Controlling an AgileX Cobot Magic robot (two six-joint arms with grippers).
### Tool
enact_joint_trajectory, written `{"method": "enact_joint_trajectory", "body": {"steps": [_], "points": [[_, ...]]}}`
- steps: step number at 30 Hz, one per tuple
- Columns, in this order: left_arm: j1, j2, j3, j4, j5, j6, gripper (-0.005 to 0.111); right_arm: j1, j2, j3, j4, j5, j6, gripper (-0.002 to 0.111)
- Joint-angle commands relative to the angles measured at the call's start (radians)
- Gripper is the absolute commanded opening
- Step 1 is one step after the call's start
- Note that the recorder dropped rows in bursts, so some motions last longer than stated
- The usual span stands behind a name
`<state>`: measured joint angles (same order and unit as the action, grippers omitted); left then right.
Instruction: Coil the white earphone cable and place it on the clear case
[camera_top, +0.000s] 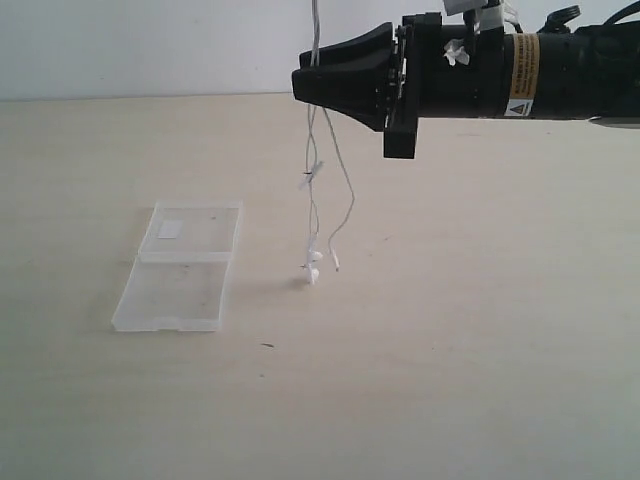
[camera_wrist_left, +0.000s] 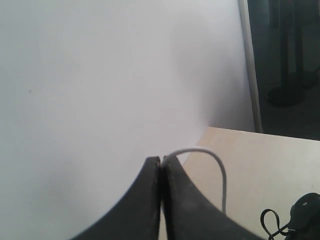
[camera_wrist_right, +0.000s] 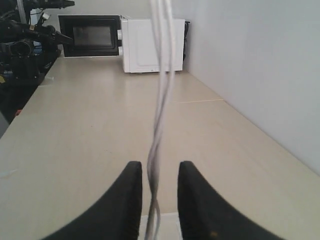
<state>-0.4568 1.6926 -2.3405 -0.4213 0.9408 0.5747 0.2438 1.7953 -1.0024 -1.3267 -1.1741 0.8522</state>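
Item: white earphone cable (camera_top: 313, 205). Hangs vert. at ctr of ext. view and runs off the top edge. Several thin strands, loosely twisted.
Low end: earbuds (camera_top: 314, 268) down at the table (camera_top: 450, 330), just below frame ctr. One loose end dangles beside them, to the right.
Case: clear case (camera_top: 180, 268), left-ctr of ext. view. Lies open and flat on the table, two halves, apart from the cable. Small white sticker (camera_top: 170, 229) on the upper half.
L grip: left gripper (camera_wrist_left: 160, 160), out of ext. view. Fingers pressed together, clamping the cable at the tips; the cable arcs out from there and drops.
R grip: right gripper (camera_top: 300, 85), upper right of ext. view, horiz., tips at the hanging strands. Jaws parted; strands pass thru the gap, not pinched.
Bkgd: white microwave (camera_wrist_right: 150, 45) w/ dark door, far end of the table in R wrist view.
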Motion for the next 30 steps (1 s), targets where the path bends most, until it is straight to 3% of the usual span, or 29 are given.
{"method": "enact_joint_trajectory", "body": {"steps": [1, 2, 9, 14, 19, 24, 27, 30], "points": [[-0.002, -0.004, 0.002, -0.003, -0.019, 0.004, 0.000, 0.001, 0.000, -0.009, -0.001, 0.002, 0.007, 0.008], [-0.002, -0.004, 0.002, -0.003, -0.019, 0.004, 0.000, 0.001, 0.000, -0.009, -0.001, 0.002, 0.007, 0.001], [-0.002, -0.004, 0.002, -0.001, -0.007, 0.004, 0.000, 0.001, 0.000, -0.009, 0.021, 0.007, 0.015, 0.000], [-0.002, -0.004, 0.002, 0.124, 0.078, 0.004, 0.000, 0.001, -0.013, -0.009, 0.115, 0.278, 0.077, 0.000], [0.010, 0.005, 0.011, 0.317, 0.128, -0.017, 0.000, 0.001, -0.101, -0.009, 0.063, 0.485, 0.182, 0.000], [0.054, 0.071, 0.084, 0.317, 0.166, -0.033, 0.000, 0.001, -0.215, -0.009, -0.087, 0.681, 0.325, 0.000], [0.068, 0.141, 0.157, 0.317, 0.242, -0.033, 0.000, 0.001, -0.268, -0.009, -0.121, 0.907, 0.387, 0.000], [0.068, 0.182, 0.201, 0.317, 0.244, -0.030, 0.000, 0.001, -0.279, -0.009, -0.123, 0.942, 0.405, 0.000]]}}
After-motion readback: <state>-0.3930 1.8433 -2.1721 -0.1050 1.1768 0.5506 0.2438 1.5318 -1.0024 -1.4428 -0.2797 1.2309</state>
